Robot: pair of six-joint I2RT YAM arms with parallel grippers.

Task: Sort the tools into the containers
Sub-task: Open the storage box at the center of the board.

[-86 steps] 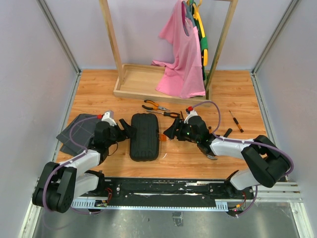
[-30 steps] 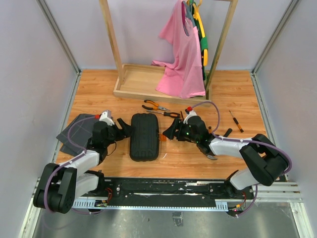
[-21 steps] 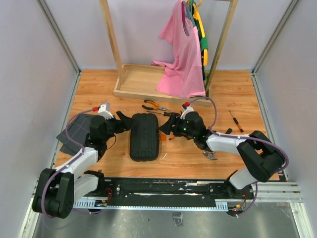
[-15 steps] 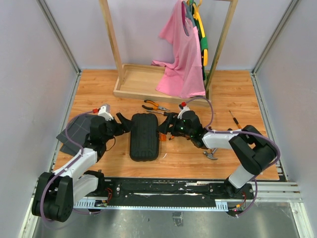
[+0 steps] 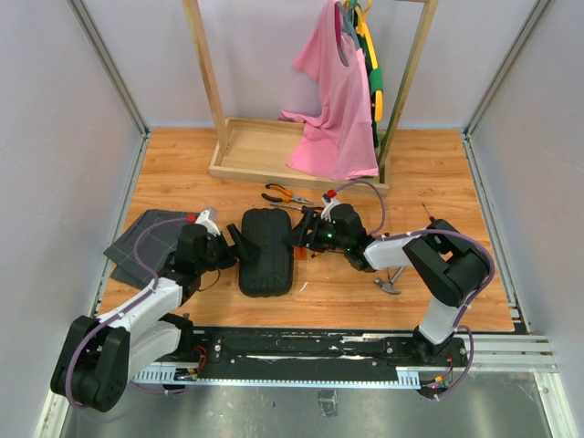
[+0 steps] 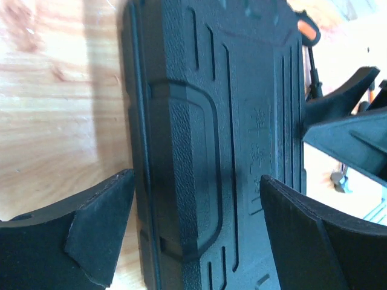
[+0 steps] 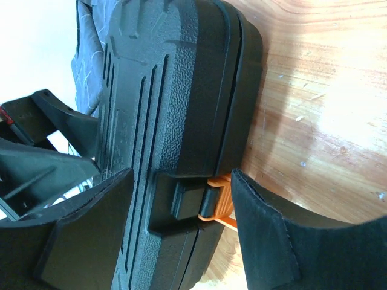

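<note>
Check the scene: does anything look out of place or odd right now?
Nothing damaged or spilled. The tool case is closed, its orange latch sticking outward, while pliers and a hammer lie loose on the table.

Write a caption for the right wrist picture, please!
The right gripper, jaws open, straddles the orange latch on the closed black tool case.

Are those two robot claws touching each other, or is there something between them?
Apart. The top view shows the left gripper and the right gripper on opposite sides of the closed black tool case, which lies between them.
</note>
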